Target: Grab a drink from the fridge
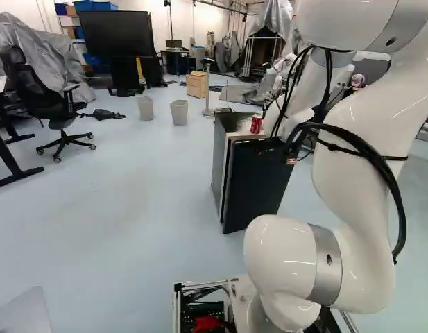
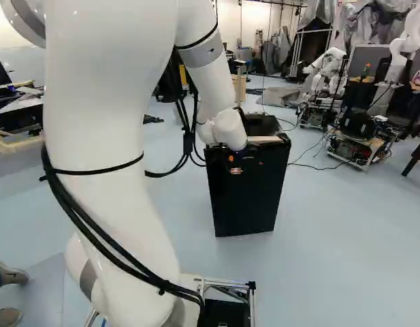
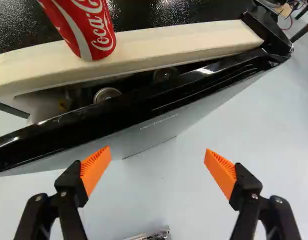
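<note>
Wrist view shows the gripper with its orange-padded fingers spread wide, just outside the black fridge door. That door stands ajar, and a round metal top shows within the gap. One red can is upright on the fridge, near its pale front edge.

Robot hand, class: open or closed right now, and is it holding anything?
Hand: open, its orange pads wide apart, holding nothing.

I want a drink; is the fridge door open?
Ajar: the wrist view shows a gap behind the door, a round metal top inside.
</note>
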Tool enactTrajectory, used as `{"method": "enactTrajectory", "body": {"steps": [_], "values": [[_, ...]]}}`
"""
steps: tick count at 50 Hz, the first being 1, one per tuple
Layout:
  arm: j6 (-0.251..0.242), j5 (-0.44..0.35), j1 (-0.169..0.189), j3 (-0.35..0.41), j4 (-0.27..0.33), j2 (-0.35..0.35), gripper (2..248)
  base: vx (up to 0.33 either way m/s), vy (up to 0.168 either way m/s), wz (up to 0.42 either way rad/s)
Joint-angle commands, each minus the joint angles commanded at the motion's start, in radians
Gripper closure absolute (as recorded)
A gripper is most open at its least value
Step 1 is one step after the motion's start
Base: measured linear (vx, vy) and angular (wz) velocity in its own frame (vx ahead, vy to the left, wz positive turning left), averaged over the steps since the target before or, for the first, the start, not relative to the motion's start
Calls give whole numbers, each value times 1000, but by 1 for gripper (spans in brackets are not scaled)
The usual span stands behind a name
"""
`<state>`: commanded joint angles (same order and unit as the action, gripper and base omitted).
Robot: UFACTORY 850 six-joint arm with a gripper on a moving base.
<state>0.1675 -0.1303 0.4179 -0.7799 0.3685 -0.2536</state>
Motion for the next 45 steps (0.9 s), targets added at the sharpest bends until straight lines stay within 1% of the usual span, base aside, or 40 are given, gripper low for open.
{"method": "enactTrajectory", "body": {"steps": [45], "values": [[0, 0, -37, -46, 0, -38, 3, 0, 0, 0]]}}
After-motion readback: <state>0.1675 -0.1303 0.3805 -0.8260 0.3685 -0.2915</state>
